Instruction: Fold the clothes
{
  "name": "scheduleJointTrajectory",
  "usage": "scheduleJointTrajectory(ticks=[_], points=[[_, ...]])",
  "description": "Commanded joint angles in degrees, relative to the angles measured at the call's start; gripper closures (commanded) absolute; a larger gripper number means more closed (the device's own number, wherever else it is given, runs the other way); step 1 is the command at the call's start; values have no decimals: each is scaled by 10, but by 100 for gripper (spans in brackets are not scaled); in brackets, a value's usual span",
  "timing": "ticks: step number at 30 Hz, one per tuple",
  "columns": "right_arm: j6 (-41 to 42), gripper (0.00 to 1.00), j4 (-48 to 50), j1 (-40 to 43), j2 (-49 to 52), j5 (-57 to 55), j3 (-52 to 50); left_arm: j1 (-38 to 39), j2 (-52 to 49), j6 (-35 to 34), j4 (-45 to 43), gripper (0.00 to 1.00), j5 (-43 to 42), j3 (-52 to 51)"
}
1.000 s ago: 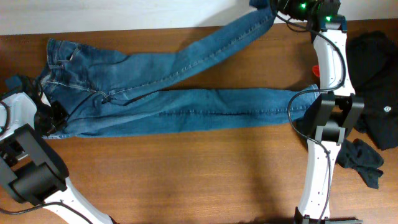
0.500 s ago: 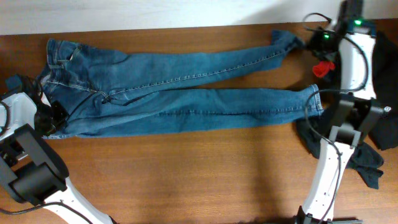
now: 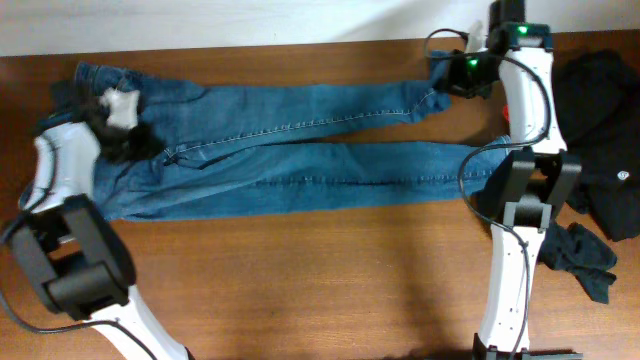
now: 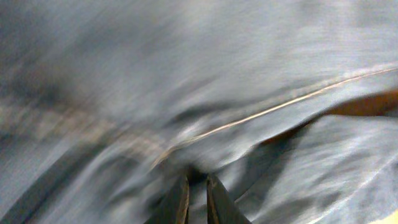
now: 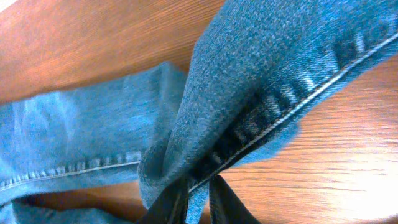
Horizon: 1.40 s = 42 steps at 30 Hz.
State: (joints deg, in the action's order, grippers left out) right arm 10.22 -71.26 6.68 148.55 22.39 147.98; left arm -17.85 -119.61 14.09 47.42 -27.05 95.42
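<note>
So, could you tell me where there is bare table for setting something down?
The widest bare patch is the front of the table, bordered by the lower leg of the jeans, the near edge, the left arm and the right arm. A narrow strip lies free behind the upper leg. The right end is crowded with dark clothes.

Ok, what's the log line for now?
left gripper: shut, empty, moving above jeans | right gripper: shut on far leg's hem | legs: stretched along table

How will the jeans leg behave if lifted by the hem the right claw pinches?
Probably floppy: the jeans drape and bunch over the right claw at the hem. Likely to drag, since both long legs lie flat along the table. Slipping seems unlikely; the weave looks coarse.
</note>
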Motion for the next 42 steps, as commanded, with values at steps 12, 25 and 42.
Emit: scheduleJointTrajectory(ticks=[12,25,42], points=[[-6,9,31,-29,-39,-43,9,154,-105,46,-85,68,119,14],[184,12,18,-21,8,-102,-1,150,-148,46,-72,69,121,13],[370,9,189,-26,11,-87,-127,150,-148,46,-71,69,121,13]])
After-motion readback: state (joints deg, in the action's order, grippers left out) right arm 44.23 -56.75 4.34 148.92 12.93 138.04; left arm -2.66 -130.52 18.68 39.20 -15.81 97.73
